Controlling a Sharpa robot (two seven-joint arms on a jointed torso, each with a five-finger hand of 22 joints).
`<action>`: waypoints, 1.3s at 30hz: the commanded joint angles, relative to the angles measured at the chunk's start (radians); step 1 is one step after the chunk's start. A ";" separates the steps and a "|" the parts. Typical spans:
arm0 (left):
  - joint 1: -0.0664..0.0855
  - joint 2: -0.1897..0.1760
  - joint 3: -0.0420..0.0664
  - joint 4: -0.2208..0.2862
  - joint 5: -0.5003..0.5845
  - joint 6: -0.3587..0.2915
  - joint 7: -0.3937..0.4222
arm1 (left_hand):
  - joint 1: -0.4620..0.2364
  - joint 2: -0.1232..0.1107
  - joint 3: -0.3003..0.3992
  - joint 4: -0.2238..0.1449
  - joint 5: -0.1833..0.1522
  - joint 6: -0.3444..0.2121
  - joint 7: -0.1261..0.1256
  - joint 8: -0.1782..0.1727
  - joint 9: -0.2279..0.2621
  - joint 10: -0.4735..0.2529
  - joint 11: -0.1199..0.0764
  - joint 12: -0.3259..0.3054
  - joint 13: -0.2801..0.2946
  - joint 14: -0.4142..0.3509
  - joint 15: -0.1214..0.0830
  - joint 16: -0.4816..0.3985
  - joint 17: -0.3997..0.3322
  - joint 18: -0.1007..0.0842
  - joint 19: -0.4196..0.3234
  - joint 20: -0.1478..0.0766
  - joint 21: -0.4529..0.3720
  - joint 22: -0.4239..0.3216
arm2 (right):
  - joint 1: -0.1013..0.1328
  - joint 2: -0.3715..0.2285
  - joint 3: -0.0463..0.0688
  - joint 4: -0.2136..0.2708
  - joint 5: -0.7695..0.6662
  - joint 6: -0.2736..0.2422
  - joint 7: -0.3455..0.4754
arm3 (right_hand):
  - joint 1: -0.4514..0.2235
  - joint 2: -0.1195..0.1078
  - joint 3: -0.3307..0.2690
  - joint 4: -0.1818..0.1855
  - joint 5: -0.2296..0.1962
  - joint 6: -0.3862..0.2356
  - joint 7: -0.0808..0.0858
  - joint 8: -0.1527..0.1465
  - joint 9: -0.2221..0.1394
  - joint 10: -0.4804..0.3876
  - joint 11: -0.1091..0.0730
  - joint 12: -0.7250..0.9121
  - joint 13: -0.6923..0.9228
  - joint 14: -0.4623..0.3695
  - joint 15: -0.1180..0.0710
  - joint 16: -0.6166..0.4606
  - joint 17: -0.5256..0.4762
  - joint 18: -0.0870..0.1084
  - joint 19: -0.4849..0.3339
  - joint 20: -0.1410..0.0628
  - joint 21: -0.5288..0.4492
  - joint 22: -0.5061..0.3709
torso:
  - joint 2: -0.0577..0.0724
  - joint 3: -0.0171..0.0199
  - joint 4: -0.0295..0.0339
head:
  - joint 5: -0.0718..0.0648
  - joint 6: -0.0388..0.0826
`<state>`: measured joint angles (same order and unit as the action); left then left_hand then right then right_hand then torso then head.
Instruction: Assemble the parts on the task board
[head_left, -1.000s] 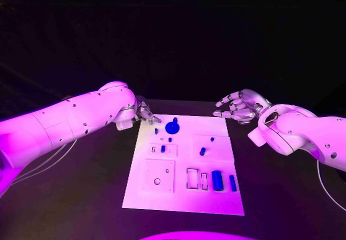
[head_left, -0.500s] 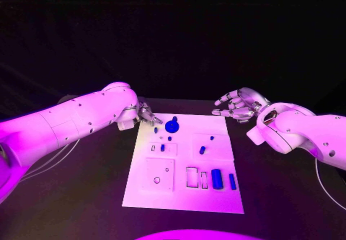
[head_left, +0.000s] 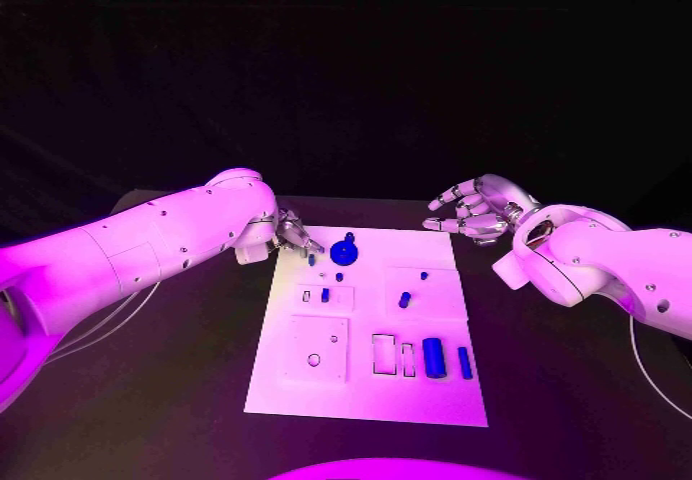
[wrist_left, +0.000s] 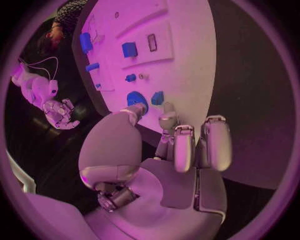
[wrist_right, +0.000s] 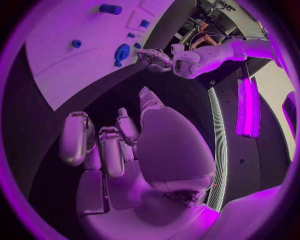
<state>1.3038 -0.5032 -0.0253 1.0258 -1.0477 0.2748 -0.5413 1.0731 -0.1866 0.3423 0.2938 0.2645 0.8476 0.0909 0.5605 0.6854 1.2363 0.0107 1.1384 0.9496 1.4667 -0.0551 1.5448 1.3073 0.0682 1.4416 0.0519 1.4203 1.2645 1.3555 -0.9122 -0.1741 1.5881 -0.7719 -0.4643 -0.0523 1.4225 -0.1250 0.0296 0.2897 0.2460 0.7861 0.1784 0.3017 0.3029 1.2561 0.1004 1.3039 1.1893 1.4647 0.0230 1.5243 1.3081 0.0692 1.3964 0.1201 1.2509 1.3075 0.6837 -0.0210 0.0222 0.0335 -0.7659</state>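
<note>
The white task board (head_left: 368, 395) lies in the middle of the black table. A round blue part with a knob (head_left: 343, 251) stands near its far edge, with a small blue peg (head_left: 312, 260) beside it. My left hand (head_left: 296, 237) hovers at the board's far left corner, fingertips just short of the peg and holding nothing. In the left wrist view, that hand (wrist_left: 181, 145) reaches over the board's edge toward the round part (wrist_left: 136, 98) and a small blue piece (wrist_left: 157, 97). My right hand (head_left: 469, 213) floats off the far right corner, fingers apart and empty.
Several more blue parts sit on the board: a short one (head_left: 405, 299) mid-right, a thick cylinder (head_left: 434, 353) and a thin rod (head_left: 466, 362) near the front right. Bare black table (head_left: 159, 400) flanks the board on both sides.
My left hand has crept a little nearer to the board's far left corner and the small peg. The right hand has barely moved.
</note>
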 joint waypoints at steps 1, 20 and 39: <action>0.000 0.003 0.000 -0.001 0.008 0.020 0.011 | 0.003 0.008 -0.004 -0.003 -0.002 0.009 -0.001 -0.003 -0.002 0.002 0.003 0.006 0.002 0.093 0.006 0.004 0.228 -0.005 0.003 0.007 0.002 0.001 | -0.001 0.001 0.000 0.000 -0.007 0.002 0.010 | -0.008 0.003 -0.001 0.000 -0.003 0.001 -0.002 0.006 -0.001 -0.002 -0.008 0.004 -0.001 0.074 -0.006 -0.003 0.131 0.011 -0.008 0.000 -0.007 0.015 | 0.000 0.0001 0.0004 | -0.001 -0.001; -0.001 0.003 -0.001 0.003 0.016 0.040 0.018 | 0.066 0.021 0.001 -0.006 0.000 0.040 -0.010 0.008 0.000 0.013 -0.004 0.023 0.018 0.093 0.001 0.004 0.228 -0.006 0.004 0.004 0.004 0.006 | -0.001 0.004 0.000 -0.003 -0.007 0.003 0.011 | -0.008 0.004 0.000 0.000 -0.002 0.001 -0.002 0.007 -0.002 -0.001 -0.008 0.005 0.000 0.074 -0.006 -0.004 0.131 0.011 -0.008 0.000 -0.008 0.014 | 0.000 -0.0006 0.0001 | 0.002 -0.004; -0.001 0.003 -0.001 0.003 0.035 0.043 0.025 | 0.154 0.054 0.028 -0.016 -0.001 0.058 -0.027 0.028 0.017 0.027 -0.019 0.034 0.029 0.093 -0.011 0.005 0.229 -0.007 0.004 -0.007 0.006 0.011 | -0.001 0.006 0.000 -0.004 -0.009 0.000 0.010 | -0.008 0.005 0.001 0.000 -0.002 0.001 -0.002 0.008 -0.002 -0.001 -0.008 0.005 0.000 0.074 -0.006 -0.004 0.129 0.011 -0.009 0.000 -0.009 0.013 | 0.000 -0.0006 0.0003 | 0.001 -0.009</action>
<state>1.3030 -0.5022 -0.0262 1.0269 -1.0292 0.2989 -0.5303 1.2212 -0.1333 0.3661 0.2776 0.2646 0.9004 0.0667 0.5851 0.7012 1.2590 -0.0040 1.1676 0.9788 1.4635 -0.0593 1.5448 1.3073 0.0683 1.4453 0.0480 1.4203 1.2751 1.3554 -0.9069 -0.1741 1.5835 -0.7724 -0.4653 -0.0519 1.4225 -0.1250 0.0296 0.2897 0.2460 0.7861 0.1784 0.3056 0.3020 1.2561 0.1003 1.3039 1.1895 1.4647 0.0230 1.5243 1.3077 0.0692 1.3964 0.1201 1.2450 1.3079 0.6836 -0.0214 0.0224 0.0344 -0.7732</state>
